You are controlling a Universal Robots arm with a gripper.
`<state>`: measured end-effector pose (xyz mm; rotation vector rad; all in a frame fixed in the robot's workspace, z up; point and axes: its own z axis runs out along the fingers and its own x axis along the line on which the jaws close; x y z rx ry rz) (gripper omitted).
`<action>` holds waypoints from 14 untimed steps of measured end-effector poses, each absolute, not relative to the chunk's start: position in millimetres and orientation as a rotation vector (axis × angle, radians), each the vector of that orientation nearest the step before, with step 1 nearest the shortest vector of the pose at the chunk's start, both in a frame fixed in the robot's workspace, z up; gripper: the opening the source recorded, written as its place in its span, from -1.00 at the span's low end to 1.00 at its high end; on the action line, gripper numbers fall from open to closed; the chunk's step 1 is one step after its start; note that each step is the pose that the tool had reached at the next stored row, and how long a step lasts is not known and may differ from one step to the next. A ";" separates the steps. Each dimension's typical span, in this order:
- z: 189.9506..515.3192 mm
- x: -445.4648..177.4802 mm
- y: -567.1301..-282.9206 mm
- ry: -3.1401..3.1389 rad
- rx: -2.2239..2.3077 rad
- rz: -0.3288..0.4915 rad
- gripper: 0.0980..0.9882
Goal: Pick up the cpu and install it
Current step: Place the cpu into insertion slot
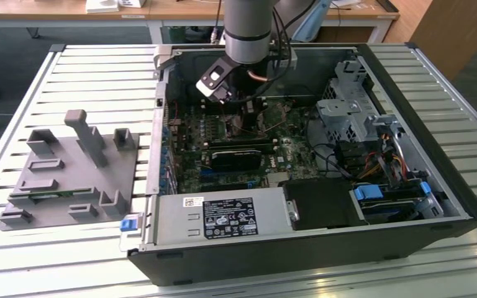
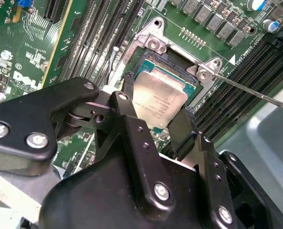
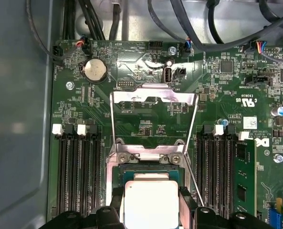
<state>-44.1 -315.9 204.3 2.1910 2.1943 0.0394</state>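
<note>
Second wrist view shows the gripper [image 2: 156,104] open around the cpu [image 2: 161,94], which sits in the open socket [image 2: 145,58]: seating and release look done.

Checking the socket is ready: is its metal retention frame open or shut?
Open. In the first wrist view the retention frame lies swung back from the socket, leaving the cpu uncovered.
</note>
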 end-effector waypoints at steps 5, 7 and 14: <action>202.3 -44.2 -315.9 2.189 2.196 0.039 -0.01; 201.4 -44.3 -315.9 2.185 2.200 0.038 -0.01; 197.5 -44.3 -315.9 2.182 2.205 0.035 -0.01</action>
